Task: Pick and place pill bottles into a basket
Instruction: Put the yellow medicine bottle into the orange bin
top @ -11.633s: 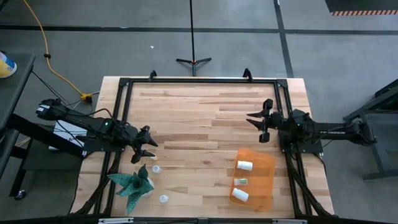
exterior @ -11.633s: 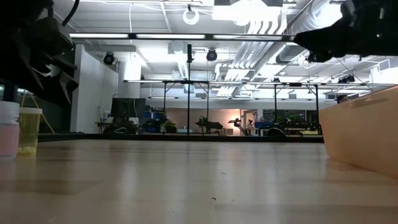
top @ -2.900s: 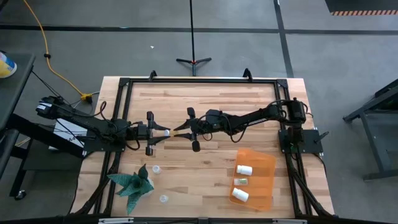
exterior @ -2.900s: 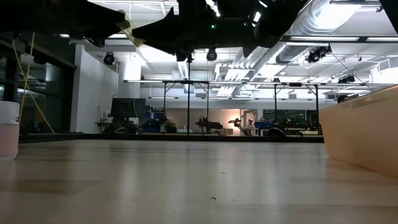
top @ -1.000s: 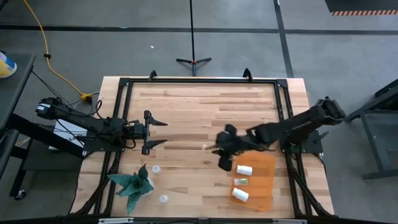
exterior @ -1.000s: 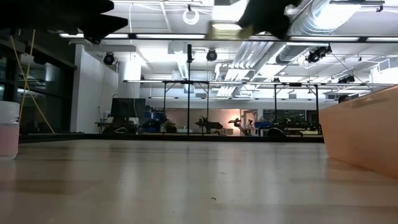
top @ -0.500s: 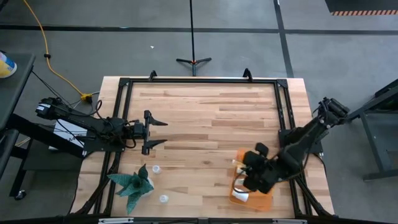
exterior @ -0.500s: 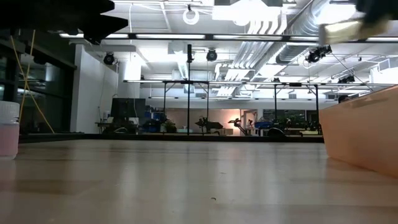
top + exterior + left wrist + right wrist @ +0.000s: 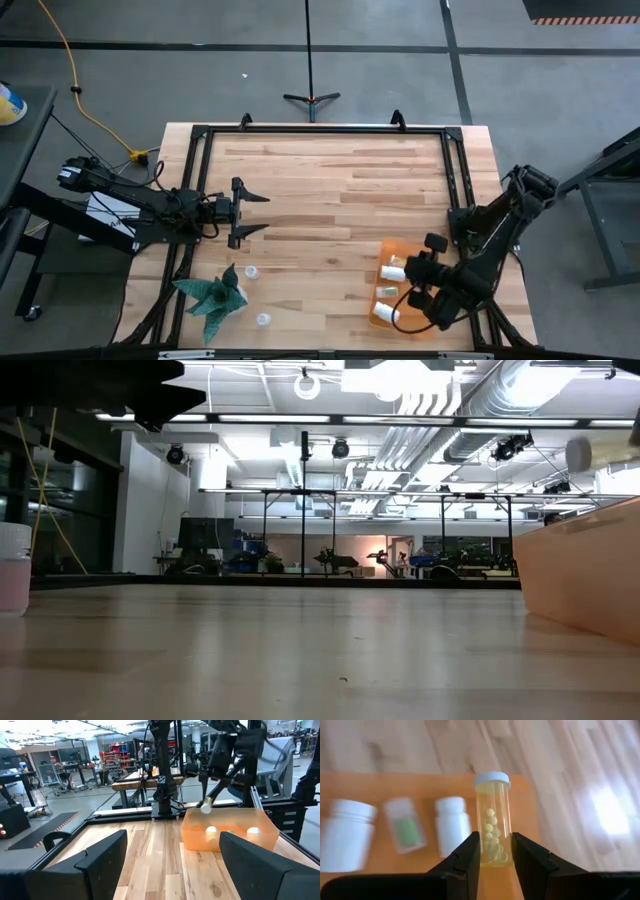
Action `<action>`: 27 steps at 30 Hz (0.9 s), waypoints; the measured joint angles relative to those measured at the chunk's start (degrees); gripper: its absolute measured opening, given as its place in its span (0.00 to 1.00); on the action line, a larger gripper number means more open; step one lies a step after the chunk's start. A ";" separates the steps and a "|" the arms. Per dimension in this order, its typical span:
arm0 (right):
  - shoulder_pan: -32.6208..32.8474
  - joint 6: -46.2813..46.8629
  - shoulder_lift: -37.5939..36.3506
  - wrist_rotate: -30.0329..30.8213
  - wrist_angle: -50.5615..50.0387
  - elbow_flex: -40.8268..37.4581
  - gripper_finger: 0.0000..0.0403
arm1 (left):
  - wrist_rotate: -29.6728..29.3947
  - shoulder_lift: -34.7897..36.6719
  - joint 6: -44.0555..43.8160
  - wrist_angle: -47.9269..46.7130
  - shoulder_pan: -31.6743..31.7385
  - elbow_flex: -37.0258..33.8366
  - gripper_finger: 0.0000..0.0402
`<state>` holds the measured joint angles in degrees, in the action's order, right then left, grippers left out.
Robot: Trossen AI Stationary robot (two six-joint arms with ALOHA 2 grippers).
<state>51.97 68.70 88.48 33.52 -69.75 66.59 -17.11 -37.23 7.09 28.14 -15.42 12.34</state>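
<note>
- The right gripper (image 9: 495, 851) is hanging over the translucent orange rectangular plastic basket (image 9: 428, 258) at the near right of the wooden bench (image 9: 330, 180), and its fingers are clamping a clear yellowish pill bottle with a white cap (image 9: 493, 819) that's got small round pills showing inside.
- Down in the basket, three more are lying on their sides in a row: a fat white pill bottle (image 9: 346, 836), a clear pill bottle with a green label (image 9: 406, 826), and a slimmer white pill bottle (image 9: 452, 826) right next to the held one in the wrist view.
- The left gripper (image 9: 252, 212) is sitting over the left-middle of the bench with its fingers spread wide apart, holding nothing.
- Two small white-capped pill bottles (image 9: 251, 271) (image 9: 263, 320) are standing on the bench at the near left, both to the right of a spiky green plant-like thing (image 9: 212, 296), well apart from the basket.
</note>
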 joint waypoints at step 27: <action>-1.82 -1.66 9.29 3.28 -1.16 0.00 0.29 | -0.08 -0.01 0.11 -0.04 0.02 0.00 0.87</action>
<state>50.15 67.05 97.78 36.80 -70.91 66.59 -17.19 -37.25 7.20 28.10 -15.40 12.34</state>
